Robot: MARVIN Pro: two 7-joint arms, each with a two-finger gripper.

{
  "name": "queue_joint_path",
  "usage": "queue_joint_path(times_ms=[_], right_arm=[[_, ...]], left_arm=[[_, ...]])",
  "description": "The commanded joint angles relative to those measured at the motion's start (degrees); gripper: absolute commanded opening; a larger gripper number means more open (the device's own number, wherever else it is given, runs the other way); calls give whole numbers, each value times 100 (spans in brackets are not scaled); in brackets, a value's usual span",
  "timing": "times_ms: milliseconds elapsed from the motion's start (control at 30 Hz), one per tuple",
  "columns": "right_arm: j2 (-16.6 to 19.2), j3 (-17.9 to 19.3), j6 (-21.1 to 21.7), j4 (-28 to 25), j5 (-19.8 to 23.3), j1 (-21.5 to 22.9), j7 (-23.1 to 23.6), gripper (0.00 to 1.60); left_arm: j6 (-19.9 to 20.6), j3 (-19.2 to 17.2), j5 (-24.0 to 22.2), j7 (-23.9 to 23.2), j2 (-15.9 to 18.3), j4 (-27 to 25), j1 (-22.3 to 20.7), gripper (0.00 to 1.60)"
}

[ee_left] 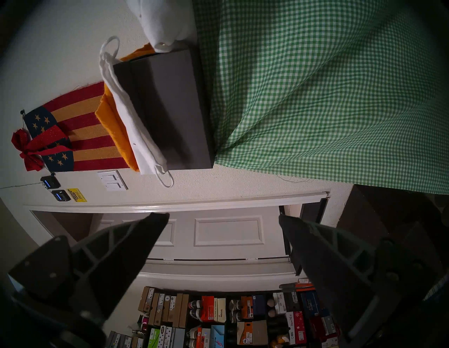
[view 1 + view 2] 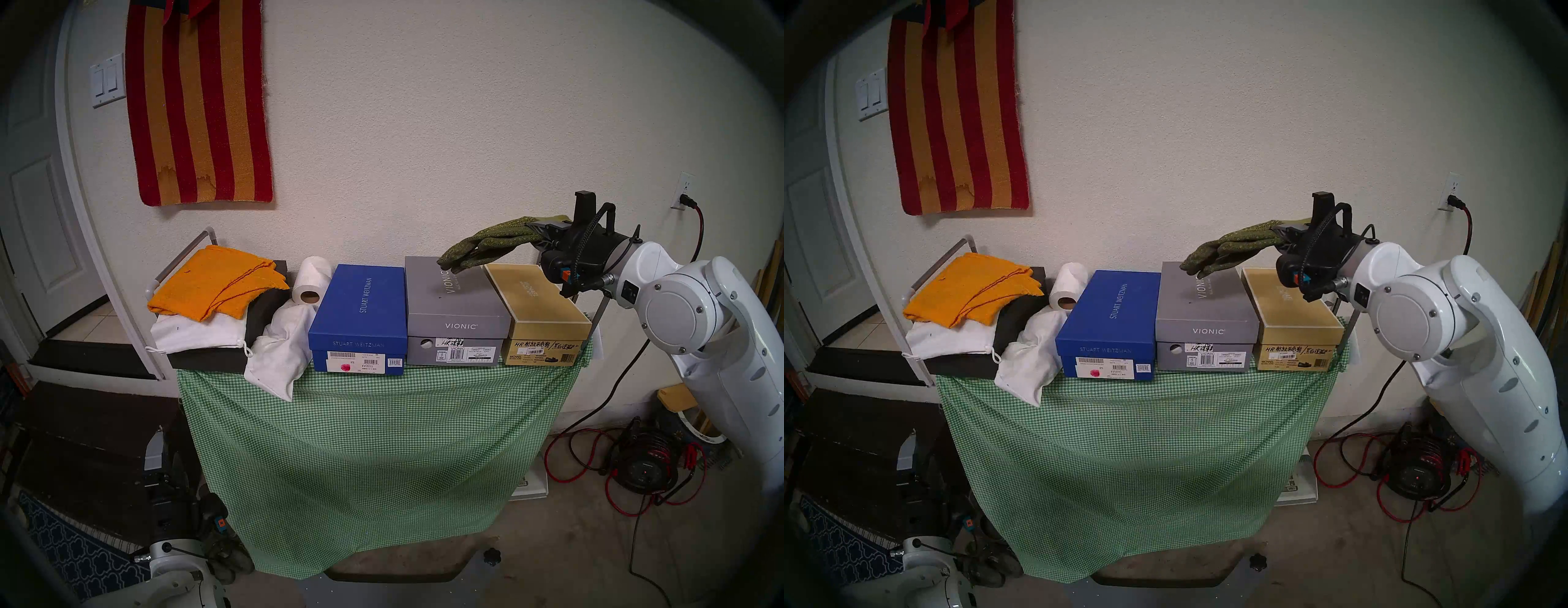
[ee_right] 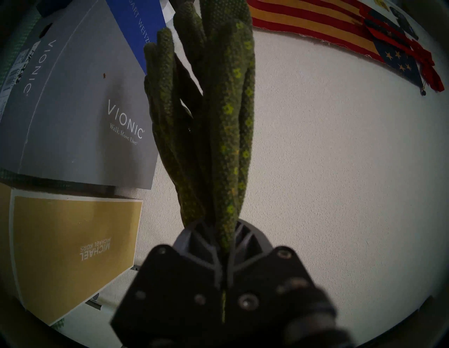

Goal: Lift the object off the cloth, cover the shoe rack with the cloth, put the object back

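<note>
The gingham cloth (image 2: pixel 365 446) is already draping over the front of the shoe rack (image 2: pixel 180 259), so by my judgement only putting the gloves (image 2: pixel 483 244) back is remaining. The right gripper (image 2: pixel 541 233) is pinching their cuffs with closed fingers, dangling them limp just above the grey Vionic box (image 2: pixel 454 297); the left gripper (image 1: pixel 223 218) is low at the far left, below the orange cloth, fingers spread and empty.

Green gloves (image 2: pixel 488 244) held above cloth-draped (image 2: pixel 360 446) rack (image 2: pixel 178 263)

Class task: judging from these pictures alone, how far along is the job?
Done: the checked cloth already hangs down over the shoe rack's front. In hand: the right gripper is shut on the gloves, held above the grey box. Left: setting the gloves back down. The left gripper is open, empty.
</note>
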Motion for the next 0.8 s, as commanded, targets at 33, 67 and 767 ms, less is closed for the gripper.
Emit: queue_joint_path(times_ms=[33, 67, 767], right_arm=[[-482, -735, 62, 594, -469, 657, -93, 0], [-570, -805, 51, 693, -502, 709, -104, 0], [-1885, -1760, -369, 2570, -1399, 2097, -128, 0]], left_arm=[[2, 0, -9, -12, 5, 2, 33, 160], [1, 0, -7, -12, 3, 3, 33, 160], [-11, -17, 24, -27, -19, 7, 39, 160]])
